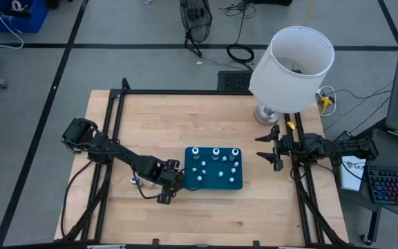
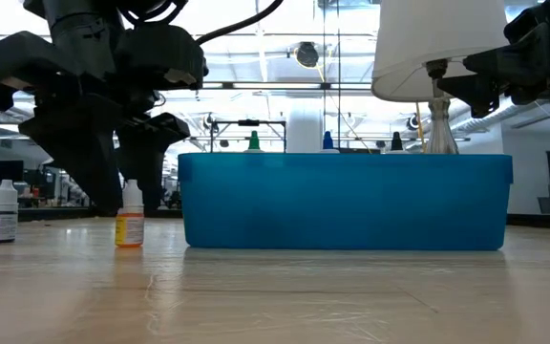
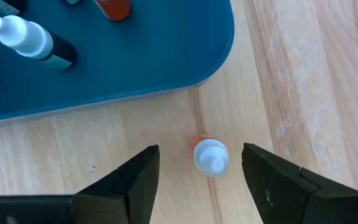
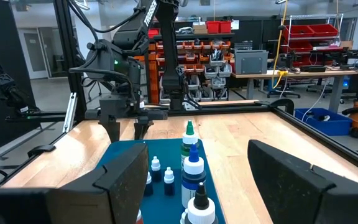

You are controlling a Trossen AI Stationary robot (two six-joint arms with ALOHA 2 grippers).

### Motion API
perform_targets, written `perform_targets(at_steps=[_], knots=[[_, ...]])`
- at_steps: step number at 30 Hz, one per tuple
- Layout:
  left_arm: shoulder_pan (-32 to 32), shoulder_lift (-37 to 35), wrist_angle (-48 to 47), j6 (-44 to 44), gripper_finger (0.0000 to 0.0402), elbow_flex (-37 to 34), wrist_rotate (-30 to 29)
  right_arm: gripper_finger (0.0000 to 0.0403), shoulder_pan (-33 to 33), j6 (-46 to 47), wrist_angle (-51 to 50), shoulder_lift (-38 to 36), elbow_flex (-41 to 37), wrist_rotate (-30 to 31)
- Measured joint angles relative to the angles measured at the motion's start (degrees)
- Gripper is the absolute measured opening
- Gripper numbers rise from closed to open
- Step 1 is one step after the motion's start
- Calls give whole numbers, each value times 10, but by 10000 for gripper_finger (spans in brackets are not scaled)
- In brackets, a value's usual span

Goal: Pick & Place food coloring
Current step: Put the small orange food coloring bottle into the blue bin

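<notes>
left gripper (image 3: 201, 171): fingers apart, holding nothing, straddling an orange bottle (image 3: 211, 156) upright on the table (image 1: 150, 124), just beside the teal tray (image 1: 235, 184) near its left edge.
step: descend centred, close on the body below the cap.
right gripper (image 1: 268, 148): wide open, waiting at the table's right edge.

light: bright, even overhead | low view: ceiling glare, arms backlit | shadows: soft

Teal-blue tray (image 1: 214, 181), pale wood table (image 1: 185, 117), white-capped orange-labelled bottle (image 2: 130, 216), purple-labelled white bottle (image 2: 1, 213), white lampshade (image 1: 292, 59), black grippers (image 1: 169, 185).
</notes>
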Motion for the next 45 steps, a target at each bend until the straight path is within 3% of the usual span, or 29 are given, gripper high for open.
perform_targets(at_steps=[7, 19, 28, 32, 37, 41, 45], knots=[[0, 0, 0, -2, 206, 0, 1, 263, 0, 0, 0, 0, 0, 0], [0, -1, 0, -3, 55, 0, 3, 263, 0, 0, 0, 0, 0, 0], [-8, -9, -11, 16, 52, 0, 19, 263, 0, 0, 0, 0, 0, 0], [-16, -43, -64, 17, 52, 10, 16, 263, 0, 0, 0, 0, 0, 0], [-19, -113, -127, 29, 52, 49, -34, 263, 0, 0, 4, 0, 0, 0], [-10, -145, -132, 87, 52, 94, -91, 263, 0, 0, 3, 1, 0, 0], [27, -131, -132, 169, 52, 141, -88, 263, 0, 0, 3, 1, 0, 0]])
